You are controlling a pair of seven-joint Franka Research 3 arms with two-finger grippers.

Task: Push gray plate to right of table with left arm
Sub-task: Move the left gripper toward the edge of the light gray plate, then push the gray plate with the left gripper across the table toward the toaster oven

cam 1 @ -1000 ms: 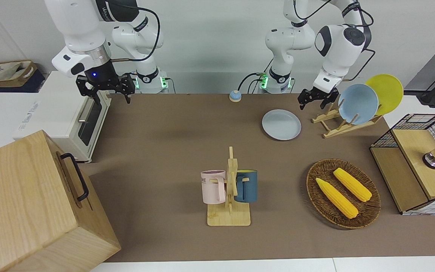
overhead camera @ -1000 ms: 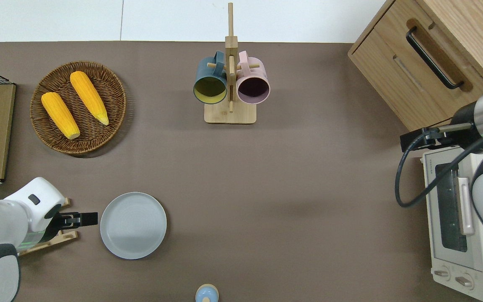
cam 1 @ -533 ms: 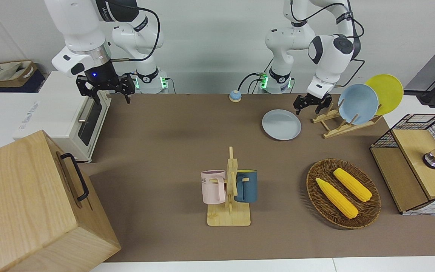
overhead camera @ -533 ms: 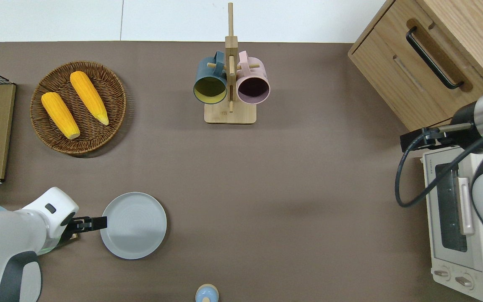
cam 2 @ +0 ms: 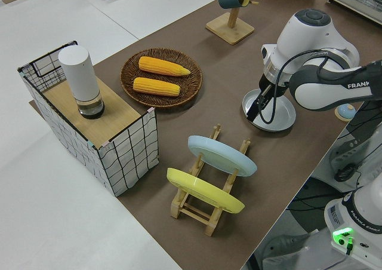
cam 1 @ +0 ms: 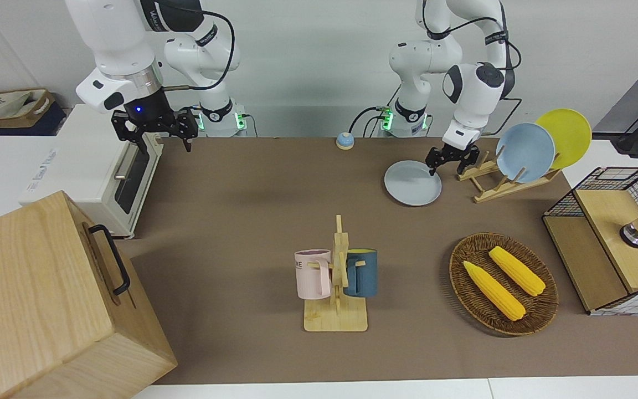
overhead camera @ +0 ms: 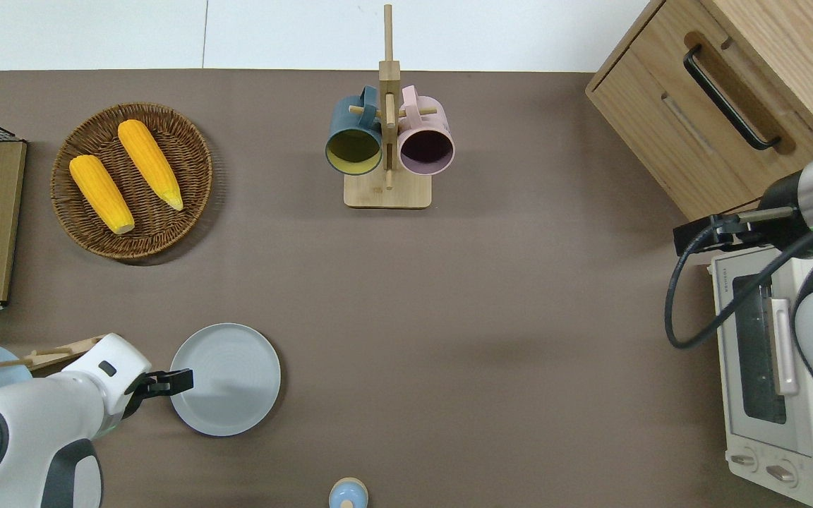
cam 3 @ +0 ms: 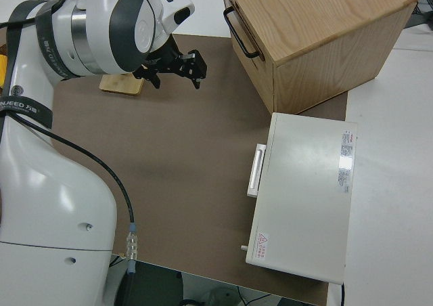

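Left gripper [overhead camera: 179,381] has dropped onto the gray plate [overhead camera: 231,384] rim, fingers open; we judge pushing imminent.

The round pale gray plate [cam 1: 412,183] [overhead camera: 225,379] [cam 2: 273,110] lies flat on the brown table [cam 1: 252,183] [overhead camera: 491,317], empty.

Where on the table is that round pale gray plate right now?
The round pale gray plate lies flat on the brown table toward the left arm's end, close to the robots, beside the wooden dish rack. The left gripper is at its rim.
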